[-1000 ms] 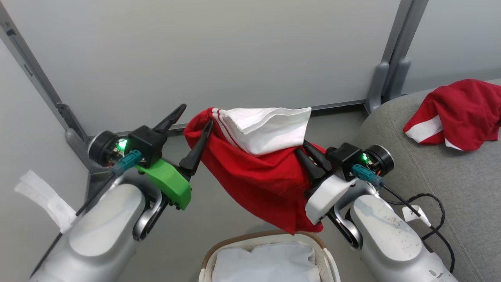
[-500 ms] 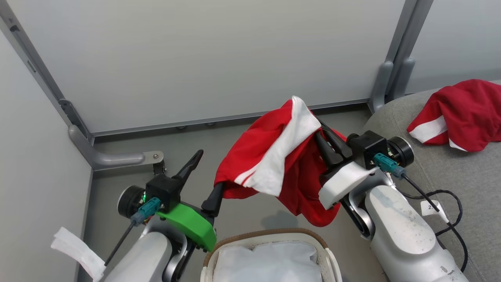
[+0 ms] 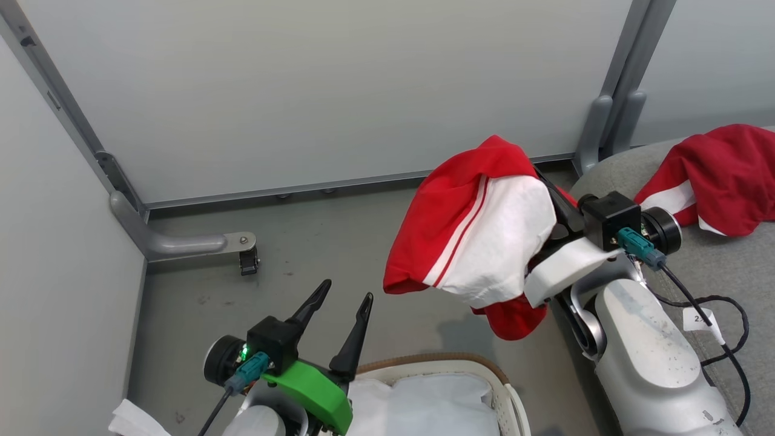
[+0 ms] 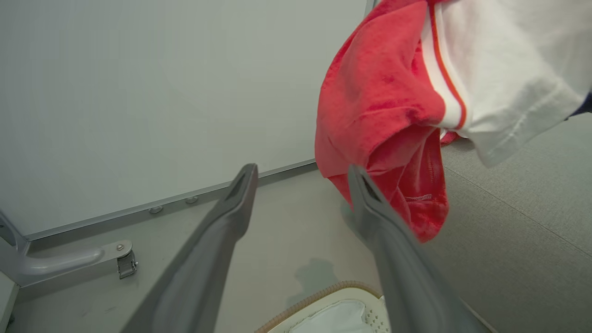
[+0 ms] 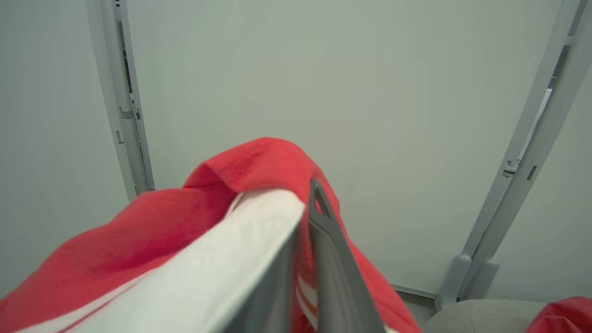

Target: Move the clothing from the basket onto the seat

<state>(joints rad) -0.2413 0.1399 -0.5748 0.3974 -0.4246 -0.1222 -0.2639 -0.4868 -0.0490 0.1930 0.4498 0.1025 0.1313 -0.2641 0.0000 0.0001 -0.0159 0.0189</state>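
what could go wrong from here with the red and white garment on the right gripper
1. The garment is bunched loosely over the shut right gripper, above the floor rather than the seat; it might slip off short.
2. Its hanging red fold could catch the seat's edge and be pulled loose.
3. The open left gripper sits close over the basket and could snag its rim.

Green-mounted left gripper [image 3: 347, 290] sits low, dark fingers spread wide and empty; white-mounted right gripper [image 5: 306, 203] held high, pinched on red-and-white soft garment [image 3: 460, 206].
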